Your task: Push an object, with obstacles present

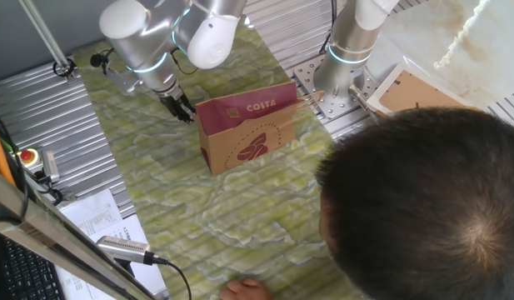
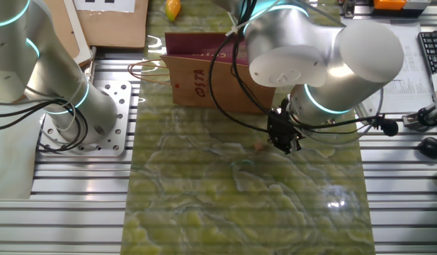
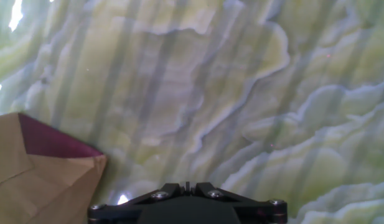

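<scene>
The tiny pale tan cube (image 2: 258, 147) lies on the green marbled mat, just left of my gripper (image 2: 285, 139), which sits low over the mat with its black fingers together and nothing between them. In one fixed view the gripper (image 1: 181, 109) is just left of the brown Costa paper bag (image 1: 247, 127), and the cube does not show there. The bag (image 2: 204, 71) stands upright behind the gripper and cube. In the hand view only the gripper's tip (image 3: 187, 185) and a corner of the bag (image 3: 42, 171) show; the cube is out of view.
An orange-yellow lump (image 2: 173, 8) lies beyond the bag at the mat's far end. A second arm's base (image 2: 62, 106) stands on the slotted metal table beside the mat. A cardboard box (image 2: 112, 21) is nearby. A person's head (image 1: 423, 208) and hand (image 1: 244, 289) are at the near edge.
</scene>
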Available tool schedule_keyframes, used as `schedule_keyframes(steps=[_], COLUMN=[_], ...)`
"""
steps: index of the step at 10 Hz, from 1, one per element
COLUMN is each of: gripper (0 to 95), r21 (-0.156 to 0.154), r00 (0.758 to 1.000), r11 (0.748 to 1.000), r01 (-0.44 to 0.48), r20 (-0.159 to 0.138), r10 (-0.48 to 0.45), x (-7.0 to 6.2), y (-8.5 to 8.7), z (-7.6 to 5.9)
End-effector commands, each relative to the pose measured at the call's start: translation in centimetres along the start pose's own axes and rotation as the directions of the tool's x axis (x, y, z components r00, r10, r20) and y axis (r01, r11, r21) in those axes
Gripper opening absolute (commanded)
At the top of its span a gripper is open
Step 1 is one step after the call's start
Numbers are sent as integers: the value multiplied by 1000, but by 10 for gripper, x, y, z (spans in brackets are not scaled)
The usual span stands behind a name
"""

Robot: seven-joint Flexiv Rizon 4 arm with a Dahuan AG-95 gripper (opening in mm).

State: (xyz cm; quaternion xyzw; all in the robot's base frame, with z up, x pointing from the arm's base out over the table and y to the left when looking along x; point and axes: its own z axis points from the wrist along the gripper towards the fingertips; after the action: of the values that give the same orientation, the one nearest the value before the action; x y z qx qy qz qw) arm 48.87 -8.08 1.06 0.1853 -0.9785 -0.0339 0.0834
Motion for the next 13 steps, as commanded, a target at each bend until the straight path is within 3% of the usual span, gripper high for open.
schedule_keyframes(steps=[1,4,7,13], gripper=[0,0,0,0], r21=[-16,-27,-13,-15], r00=[1000,999,997,993], r11=[1000,1000,999,997], r01=[-5,-13,-48,-80], r20=[-12,-39,-56,-91], r10=[4,12,47,79], x=[9,19,27,41], y=[2,7,7,9], z=[-2,-9,-6,-7])
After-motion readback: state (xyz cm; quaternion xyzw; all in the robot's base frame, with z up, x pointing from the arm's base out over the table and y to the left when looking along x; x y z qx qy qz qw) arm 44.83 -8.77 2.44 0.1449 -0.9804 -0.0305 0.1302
